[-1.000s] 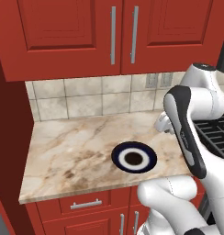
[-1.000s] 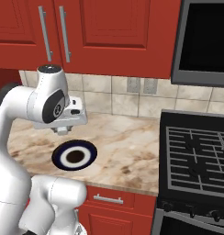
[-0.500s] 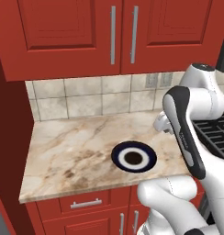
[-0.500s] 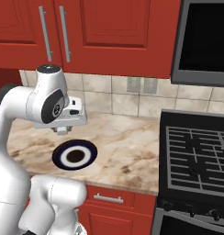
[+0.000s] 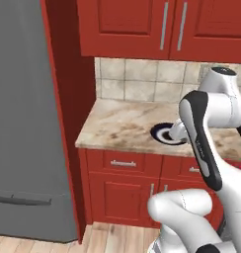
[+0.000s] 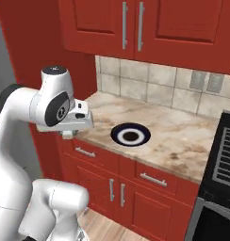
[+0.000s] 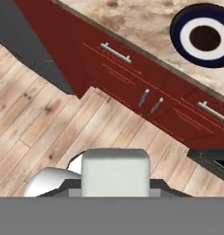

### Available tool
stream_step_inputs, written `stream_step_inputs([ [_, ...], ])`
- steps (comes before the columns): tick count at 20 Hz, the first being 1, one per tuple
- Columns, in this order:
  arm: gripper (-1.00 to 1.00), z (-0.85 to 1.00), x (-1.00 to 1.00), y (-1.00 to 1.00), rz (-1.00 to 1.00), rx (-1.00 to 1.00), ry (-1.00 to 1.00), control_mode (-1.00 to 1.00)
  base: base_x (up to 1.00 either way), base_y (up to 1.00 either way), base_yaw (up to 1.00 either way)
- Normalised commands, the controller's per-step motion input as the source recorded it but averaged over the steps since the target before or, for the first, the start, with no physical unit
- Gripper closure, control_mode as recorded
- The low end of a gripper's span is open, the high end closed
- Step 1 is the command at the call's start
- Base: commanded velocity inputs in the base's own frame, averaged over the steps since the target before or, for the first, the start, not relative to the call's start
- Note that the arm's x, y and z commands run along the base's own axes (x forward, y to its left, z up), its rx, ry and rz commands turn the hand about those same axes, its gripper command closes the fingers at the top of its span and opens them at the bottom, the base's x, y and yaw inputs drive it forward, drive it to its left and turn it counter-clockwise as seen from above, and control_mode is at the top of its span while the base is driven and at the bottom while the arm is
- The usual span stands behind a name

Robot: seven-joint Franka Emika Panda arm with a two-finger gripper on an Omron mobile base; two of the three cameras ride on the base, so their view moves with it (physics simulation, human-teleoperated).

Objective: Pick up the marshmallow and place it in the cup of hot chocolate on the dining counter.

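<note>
In the hand view the marshmallow (image 7: pixel 114 172), a white squarish block, sits low in the picture with my gripper (image 7: pixel 114 184) shut on it. The hand hangs over the wooden floor in front of the red drawers. From the right base view, my gripper (image 6: pixel 67 134) is off the worktop's front left corner, to the left of the blue plate. The left base view shows the hand (image 5: pixel 178 132) beside that plate. The cup of hot chocolate and the dining counter are out of view.
A round dark blue plate with a white ring (image 6: pixel 130 135) (image 5: pixel 163 133) (image 7: pixel 203 39) lies on the narrow marble worktop (image 6: pixel 178 141) over red drawers. A tall grey fridge (image 5: pixel 28 123) stands at the left, a dark stove (image 6: pixel 225 155) at the right. Wooden floor (image 7: pixel 49 114) lies below.
The whole picture has shifted: the base has backed away and turned, so the fridge and floor now show. The gripper stays shut and has come off the worktop's edge.
</note>
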Motion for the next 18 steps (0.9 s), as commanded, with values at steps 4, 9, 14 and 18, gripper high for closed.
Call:
stream_step_inputs([
  [4,1.0,0.0,0.0,0.0,0.0,0.0,0.0,1.0,-0.53,0.0,0.98],
  [9,1.0,0.0,0.0,0.0,0.0,0.0,0.0,1.0,-0.09,0.0,1.0],
  [14,1.0,0.0,0.0,0.0,0.0,0.0,0.0,1.0,-0.18,0.1,1.0],
  [18,1.0,0.0,0.0,0.0,0.0,0.0,0.0,1.0,-0.19,0.29,1.0],
])
